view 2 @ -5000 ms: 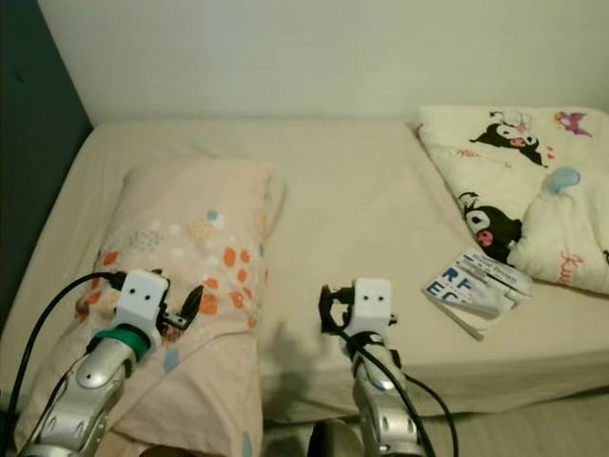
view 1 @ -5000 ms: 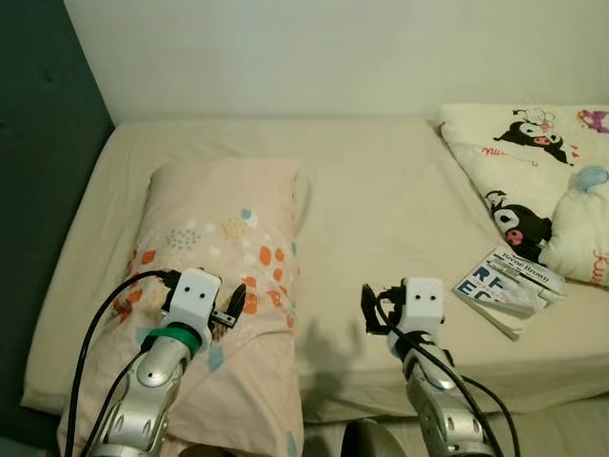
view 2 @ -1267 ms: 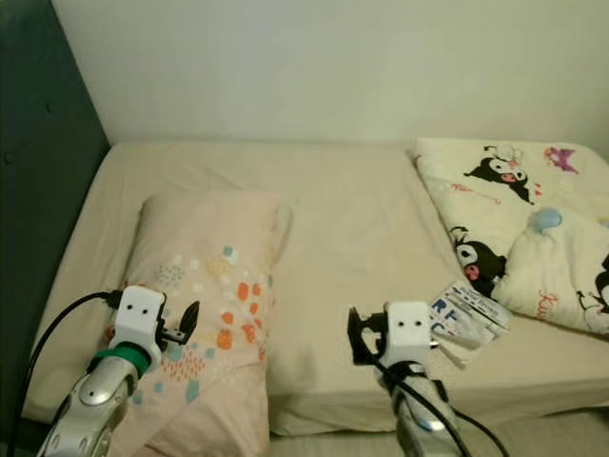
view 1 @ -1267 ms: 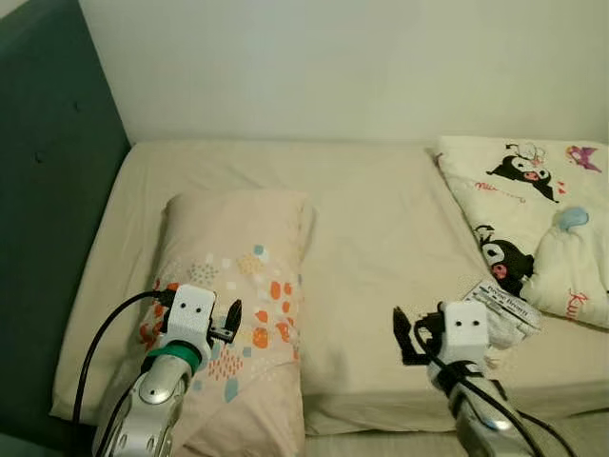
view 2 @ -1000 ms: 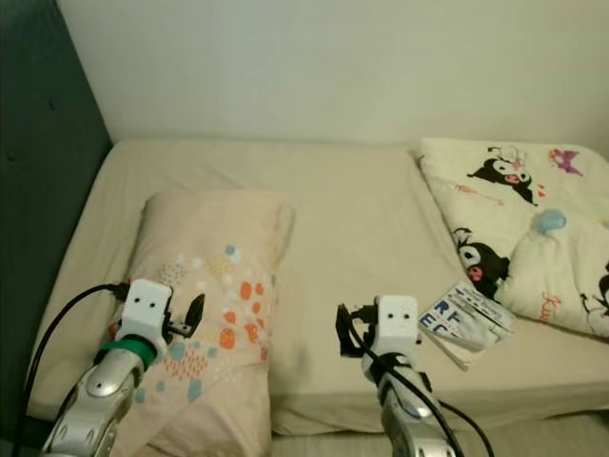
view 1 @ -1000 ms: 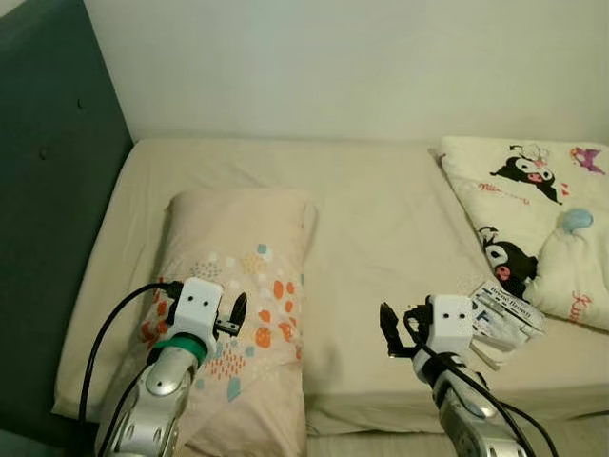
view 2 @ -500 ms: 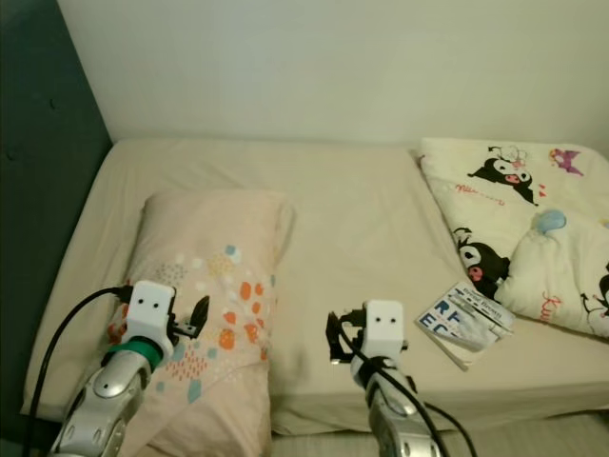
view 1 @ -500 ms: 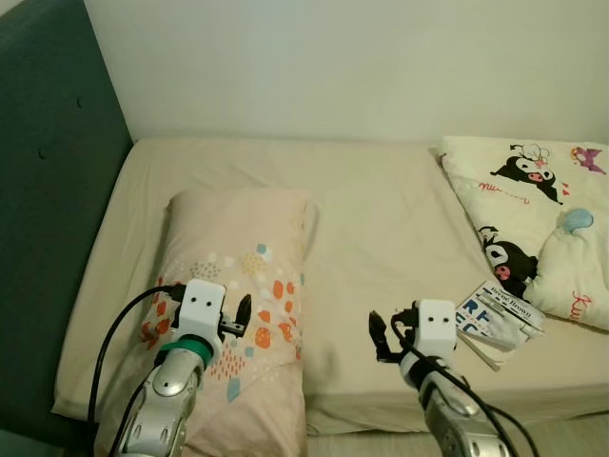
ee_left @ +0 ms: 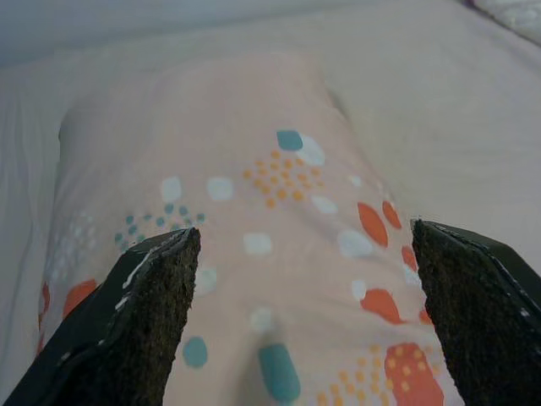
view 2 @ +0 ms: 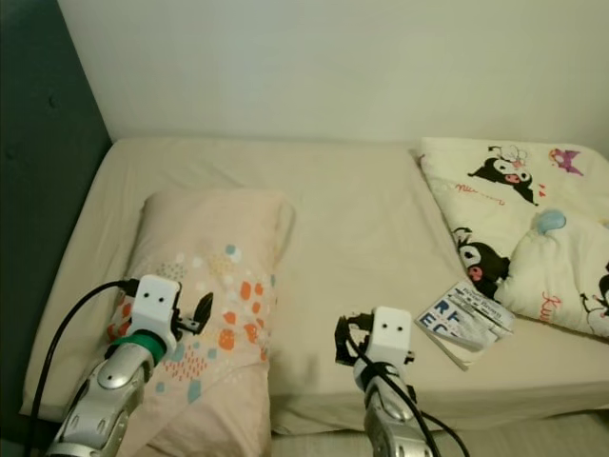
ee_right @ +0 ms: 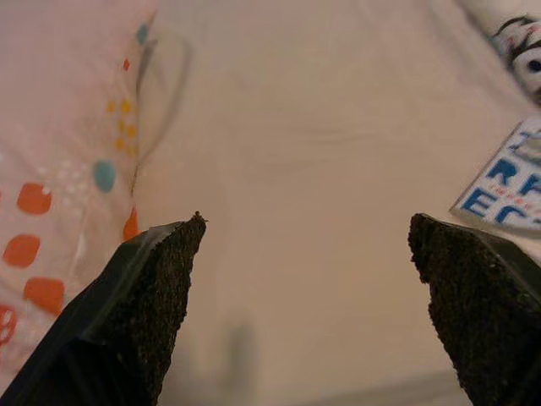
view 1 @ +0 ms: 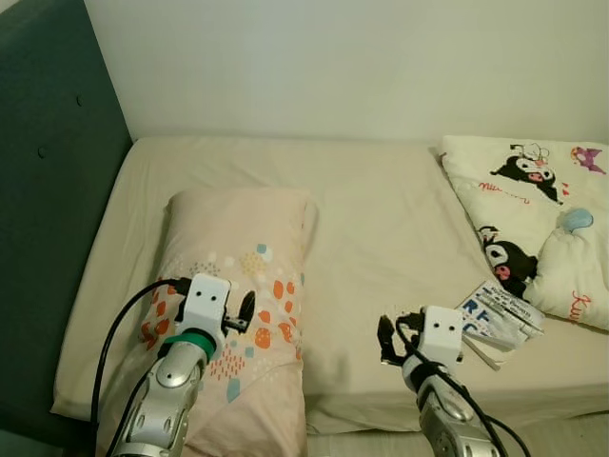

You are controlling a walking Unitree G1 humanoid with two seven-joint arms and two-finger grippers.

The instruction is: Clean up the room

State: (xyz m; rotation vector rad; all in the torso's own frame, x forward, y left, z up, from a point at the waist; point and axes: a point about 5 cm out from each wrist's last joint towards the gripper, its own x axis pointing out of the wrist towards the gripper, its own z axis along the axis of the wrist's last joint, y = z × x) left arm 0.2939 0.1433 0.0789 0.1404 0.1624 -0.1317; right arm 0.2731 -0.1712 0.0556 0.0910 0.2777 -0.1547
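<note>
Since half a second ago, the right claw (view 1: 385, 340) has slid a bit nearer the book (view 1: 499, 320), which lies near the bed's (view 1: 381, 205) front edge, beside the cartoon blanket (view 1: 542, 228). Its fingers are spread wide, maybe ready to grab it. Over the spotted pillow (view 1: 238, 276) waits the left claw (view 1: 244, 312), wide apart too, holding nothing.
</note>
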